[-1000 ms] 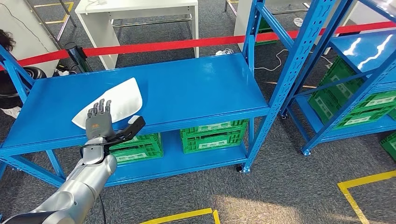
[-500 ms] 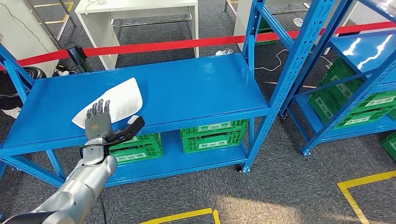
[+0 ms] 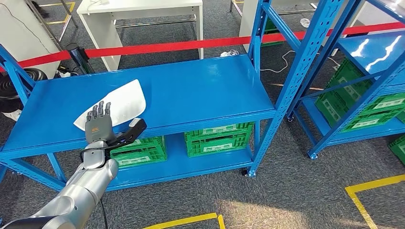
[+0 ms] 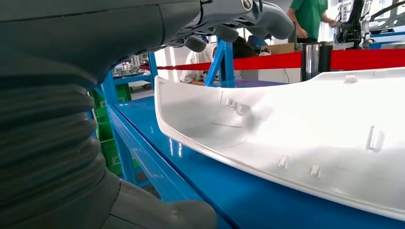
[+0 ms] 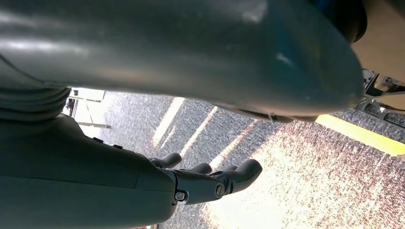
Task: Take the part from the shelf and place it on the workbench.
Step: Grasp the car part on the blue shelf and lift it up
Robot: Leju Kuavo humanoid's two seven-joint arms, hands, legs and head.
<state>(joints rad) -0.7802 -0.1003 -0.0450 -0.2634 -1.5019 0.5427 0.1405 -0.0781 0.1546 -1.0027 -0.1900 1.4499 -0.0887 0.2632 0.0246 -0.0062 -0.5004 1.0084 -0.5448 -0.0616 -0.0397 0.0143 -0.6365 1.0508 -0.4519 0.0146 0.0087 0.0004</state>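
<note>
A white curved plastic part [image 3: 119,102] lies on the blue shelf top [image 3: 200,90], near its left front. My left hand [image 3: 102,126] hovers at the part's near edge, fingers spread over it and the thumb [image 3: 135,130] out to the side, holding nothing. The left wrist view looks along the part's [image 4: 305,138] hollow underside with its small clips, my fingers [image 4: 248,14] hanging just above its rim. My right hand [image 5: 210,181] hangs beside my body over the carpet, its fingers loosely curled and holding nothing.
Green crates [image 3: 217,138] sit on the lower shelf. A second blue rack [image 3: 363,86] with more green crates stands to the right. A red barrier tape [image 3: 191,45] runs behind the shelf, with a white table [image 3: 138,14] beyond. People stand behind the tape [image 4: 310,19].
My left hand has drifted slightly to the left along the shelf's front edge. The white part has not moved.
</note>
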